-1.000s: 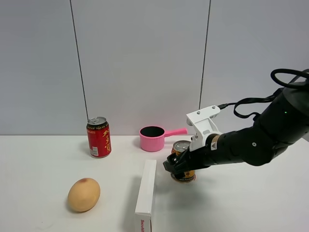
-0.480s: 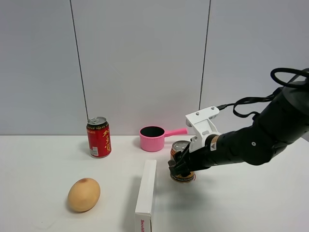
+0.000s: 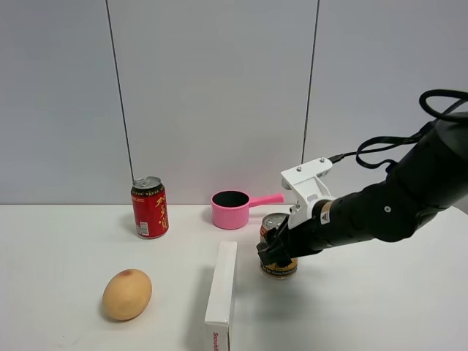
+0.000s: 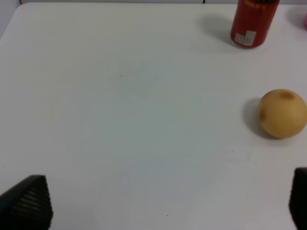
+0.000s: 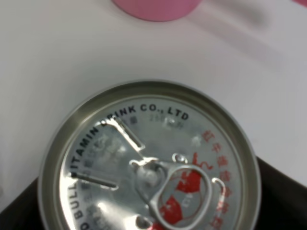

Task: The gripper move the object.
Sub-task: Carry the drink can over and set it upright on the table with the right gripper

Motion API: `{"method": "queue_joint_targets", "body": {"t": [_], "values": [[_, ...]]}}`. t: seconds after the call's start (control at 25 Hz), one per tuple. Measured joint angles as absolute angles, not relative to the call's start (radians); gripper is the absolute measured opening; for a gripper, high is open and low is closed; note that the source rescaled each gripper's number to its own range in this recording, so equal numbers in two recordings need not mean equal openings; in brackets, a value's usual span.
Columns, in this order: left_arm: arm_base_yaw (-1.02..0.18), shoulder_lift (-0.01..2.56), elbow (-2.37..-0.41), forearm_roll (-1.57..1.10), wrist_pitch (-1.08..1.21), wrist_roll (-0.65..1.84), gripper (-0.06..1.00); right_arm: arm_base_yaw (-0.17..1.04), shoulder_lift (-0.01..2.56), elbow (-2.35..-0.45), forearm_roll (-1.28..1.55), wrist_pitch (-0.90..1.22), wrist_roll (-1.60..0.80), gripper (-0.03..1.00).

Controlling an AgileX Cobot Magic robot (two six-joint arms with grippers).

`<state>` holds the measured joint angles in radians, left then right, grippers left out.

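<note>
Smooth matte white tabletop point(image 3: 380, 314); pale grey wall panels point(image 3: 219, 95) behind, w/ thin dark vertical seams. Ref. thing: white box point(image 3: 221, 292), a long slim carton w/ red print on its near end, too small to read. Just right of box in high view: gold can point(image 3: 281, 269), a short metal cyl., upright, silver lid. Stamped round lid in right wrist view: "…D BULL VITAMIN DRINK CO., LTD", plus red Chinese chars by pull tab. Right gripper point(image 3: 272, 252) clenched round gold can's body; white angular bracket point(image 3: 307, 186) and black cables point(image 3: 380, 153) above it. Can base still touches tabletop. Beyond box: glossy pink pot point(image 3: 232, 209) w/ straight handle. Left of box: tan egg-shaped thing point(image 3: 127, 294); farther back-left, taller red can point(image 3: 150, 208) w/ yellow chars. Left gripper point(image 4: 163, 203) released, fingers wide apart, grasping nothing.
</note>
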<state>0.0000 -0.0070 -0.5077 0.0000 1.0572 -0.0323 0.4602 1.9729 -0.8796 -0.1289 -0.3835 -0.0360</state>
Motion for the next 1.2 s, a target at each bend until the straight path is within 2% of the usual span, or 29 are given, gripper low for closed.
{"method": "queue_joint_targets", "body": {"t": [0.36,0.52,1.2], "values": [[0.0,-0.007,-0.508,0.0,1.057,-0.03,1.0,0.473,1.749,-0.88,-0.131,-0.276,-0.036,0.0],[0.0,-0.007,-0.508,0.0,1.057,-0.03,1.0,0.513,1.71,-0.952,-0.132,-0.171,-0.038,0.0],[0.0,-0.007,-0.508,0.0,1.057,-0.03,1.0,0.683,1.952,-1.398,-0.135,0.033,-0.057,0.0]]}}
